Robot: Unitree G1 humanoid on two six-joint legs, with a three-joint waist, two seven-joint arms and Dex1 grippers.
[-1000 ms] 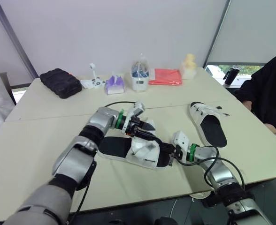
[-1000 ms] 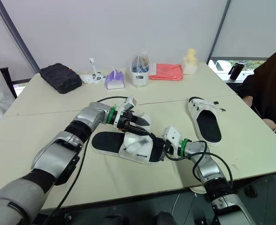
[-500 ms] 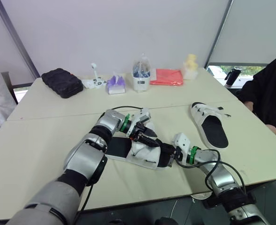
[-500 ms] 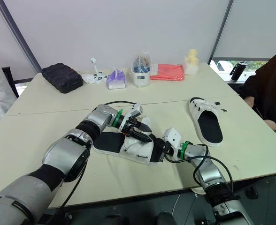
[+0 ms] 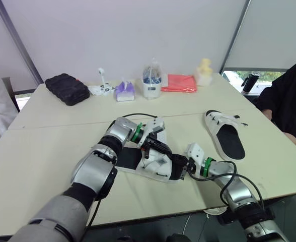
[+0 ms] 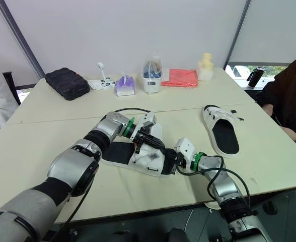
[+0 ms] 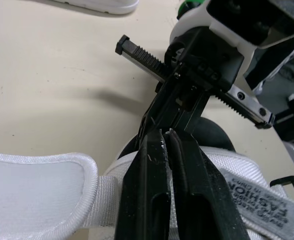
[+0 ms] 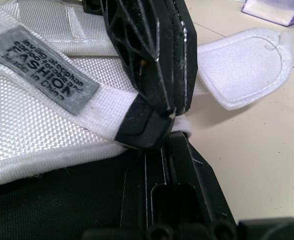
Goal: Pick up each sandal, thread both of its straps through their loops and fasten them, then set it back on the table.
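The near sandal (image 5: 130, 160), white with a black insole, lies on the table (image 5: 47, 146) between my arms. My left gripper (image 5: 155, 150) reaches down onto its upper and is shut on a white strap (image 7: 42, 185); its black fingers (image 8: 152, 55) press into the weave beside a grey label (image 8: 47, 65). My right gripper (image 5: 179, 166) is shut on the sandal's toe end, tip to tip with the left one (image 7: 166, 137). Another strap's free end (image 8: 247, 65) sticks out loose over the table. The second sandal (image 5: 227, 133) lies apart at the right, straps undone.
Along the far edge stand a black case (image 5: 65, 88), a purple tissue pack (image 5: 123, 91), a clear container (image 5: 150, 80), a red cloth (image 5: 178, 82) and a yellow figure (image 5: 204, 70). A person in dark clothes (image 5: 289, 101) sits at the right.
My left gripper came down from above the sandal onto its upper, and its open fingers closed on the strap. The right gripper kept its hold at the toe.
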